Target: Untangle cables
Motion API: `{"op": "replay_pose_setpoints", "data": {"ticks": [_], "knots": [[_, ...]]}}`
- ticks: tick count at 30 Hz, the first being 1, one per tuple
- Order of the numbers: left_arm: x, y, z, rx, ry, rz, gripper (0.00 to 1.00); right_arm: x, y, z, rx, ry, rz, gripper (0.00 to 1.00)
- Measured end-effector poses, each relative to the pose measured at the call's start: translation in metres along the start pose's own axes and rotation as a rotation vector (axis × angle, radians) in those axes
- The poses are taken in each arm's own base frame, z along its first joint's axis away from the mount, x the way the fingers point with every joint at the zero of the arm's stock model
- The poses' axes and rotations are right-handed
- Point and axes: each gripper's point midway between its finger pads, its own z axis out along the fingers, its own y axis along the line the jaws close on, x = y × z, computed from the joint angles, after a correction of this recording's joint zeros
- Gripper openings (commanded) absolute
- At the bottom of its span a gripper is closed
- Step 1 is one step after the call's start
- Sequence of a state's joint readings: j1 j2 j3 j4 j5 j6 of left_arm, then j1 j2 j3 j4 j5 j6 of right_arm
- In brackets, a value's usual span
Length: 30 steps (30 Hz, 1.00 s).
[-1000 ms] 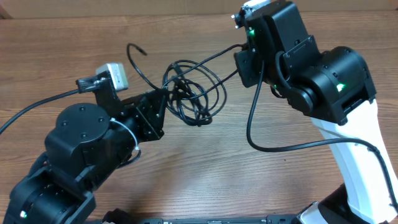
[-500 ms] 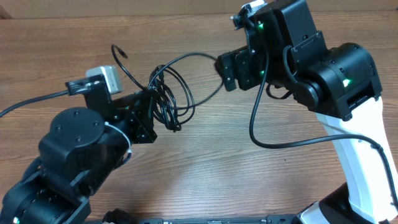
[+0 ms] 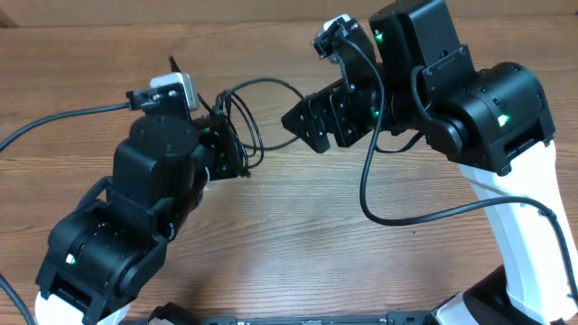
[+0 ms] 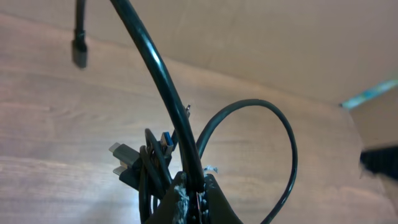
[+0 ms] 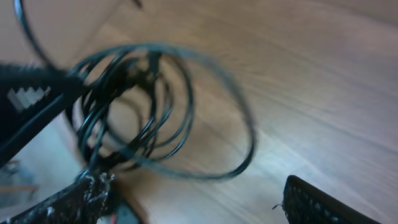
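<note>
While the left gripper (image 4: pixel 196 191) clamps tight on the cables (image 3: pixel 242 113), they bunch at its tip near the far edge of the desk (image 3: pixel 298 244), left of the middle. One loop (image 3: pixel 266 84) arcs out toward the right gripper (image 3: pixel 314 126), which stands just beside the bundle with jaws spread wide, grasping nothing. A loose plug end (image 4: pixel 79 53) sticks out toward the far edge.

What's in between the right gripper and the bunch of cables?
Mostly bare wooden table, seen from overhead. One wide loop of the cables reaches out toward the right gripper.
</note>
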<state>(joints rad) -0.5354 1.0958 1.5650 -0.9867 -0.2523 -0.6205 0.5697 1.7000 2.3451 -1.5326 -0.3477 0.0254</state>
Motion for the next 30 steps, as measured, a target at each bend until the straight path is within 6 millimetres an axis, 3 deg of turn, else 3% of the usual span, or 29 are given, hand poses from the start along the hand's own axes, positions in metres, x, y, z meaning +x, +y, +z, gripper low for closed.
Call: {"op": "replay_pose_setpoints", "data": {"ticks": [6,12,21,30], "knots": [[-0.016,0.002,-0.001,-0.024,-0.075,-0.05,0.04,0.005,0.012,0.0,-0.071,0.023,0.005,0.88],[-0.021,0.005,-0.001,-0.03,-0.099,-0.185,0.04,-0.002,0.019,-0.001,-0.111,-0.01,-0.059,0.87],[-0.03,-0.007,-0.011,0.04,-0.101,-0.362,0.04,-0.007,0.039,-0.004,-0.223,-0.042,-0.185,0.85],[-0.038,-0.018,-0.013,0.095,-0.109,-0.491,0.04,-0.006,0.05,-0.007,-0.281,-0.043,-0.213,0.74]]}}
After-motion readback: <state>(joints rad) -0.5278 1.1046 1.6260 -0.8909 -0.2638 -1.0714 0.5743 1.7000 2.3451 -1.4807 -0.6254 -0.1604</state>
